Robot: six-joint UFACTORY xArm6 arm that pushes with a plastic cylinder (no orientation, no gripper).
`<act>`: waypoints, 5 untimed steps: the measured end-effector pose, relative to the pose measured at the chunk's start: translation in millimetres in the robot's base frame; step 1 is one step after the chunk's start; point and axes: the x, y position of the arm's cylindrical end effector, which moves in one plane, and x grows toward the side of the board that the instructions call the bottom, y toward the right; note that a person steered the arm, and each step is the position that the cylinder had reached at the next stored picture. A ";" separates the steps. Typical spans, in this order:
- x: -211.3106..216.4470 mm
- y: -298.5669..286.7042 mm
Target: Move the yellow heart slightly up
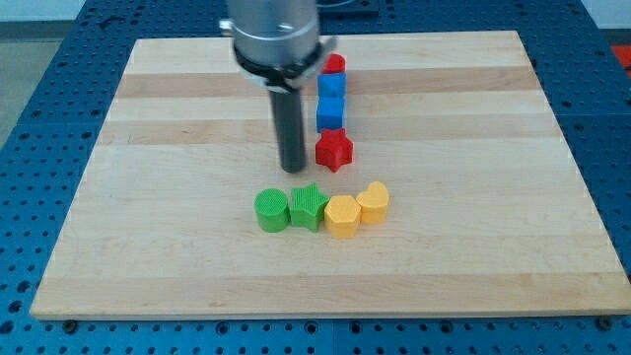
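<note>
A: Where is the yellow heart (pixel 373 203) found?

B: It is seen below the board's middle, at the right end of a row. It is touched on its left by a yellow hexagon (pixel 341 216); further left a green star (pixel 309 206) and a green cylinder (pixel 271 210) are lined up.

A: And my tip (pixel 293 170)?

B: It is placed above that row, just left of a red star (pixel 334 150) and above the green star, apart from the heart. No fingers are fitted; only a plain rod is shown, so nothing is pinched.

A: What else is seen on the wooden board (pixel 148 197)?

B: Two blue blocks (pixel 331 100) are stacked in a column above the red star, and a red block (pixel 336 65) is partly hidden at the top.
</note>
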 end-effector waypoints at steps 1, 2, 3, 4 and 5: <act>7.0 13.9; 7.0 13.9; 10.9 68.1; 10.6 76.3; 4.9 86.3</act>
